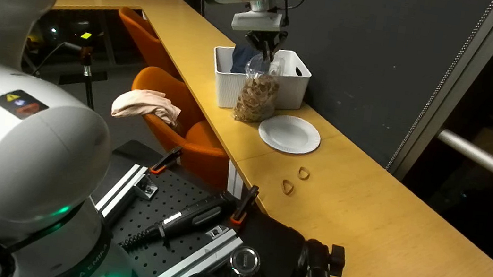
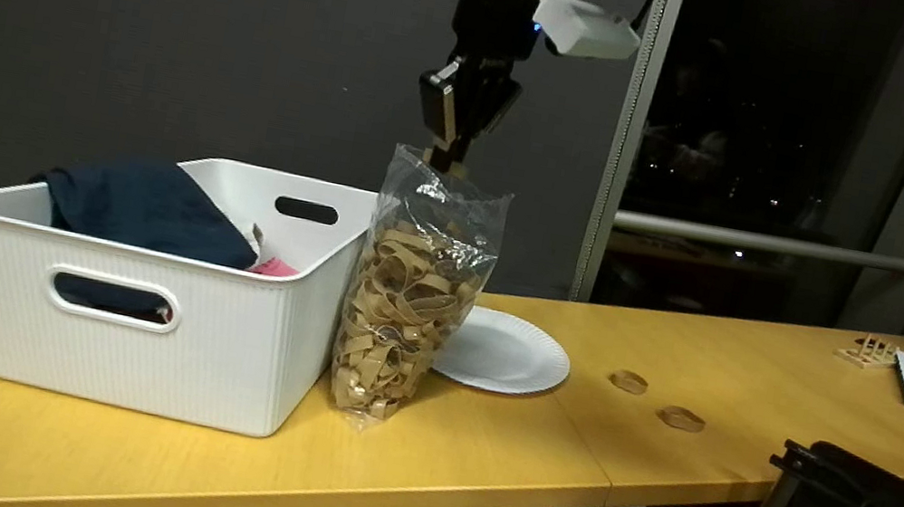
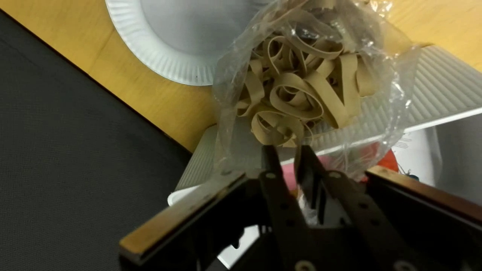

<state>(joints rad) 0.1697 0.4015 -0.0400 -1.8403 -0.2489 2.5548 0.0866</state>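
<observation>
My two fingers [image 3: 271, 162] stand slightly apart and point down at the mouth of one clear plastic bag [image 2: 420, 290]. Inside lie many overlapping tan bands [image 3: 327, 98], not countable; one further band [image 2: 458, 170] shows at their tips, whether gripped I cannot tell. In an exterior view, the bag stands at my 6 o'clock on the counter [image 2: 458, 438]. From the bag: one white bin [image 2: 148, 368] holding dark cloth [image 2: 156, 209], 9 o'clock, just beside; one white plate [image 2: 508, 359], 3 o'clock; two loose bands [image 2: 679, 420], 3 o'clock, farther out.
</observation>
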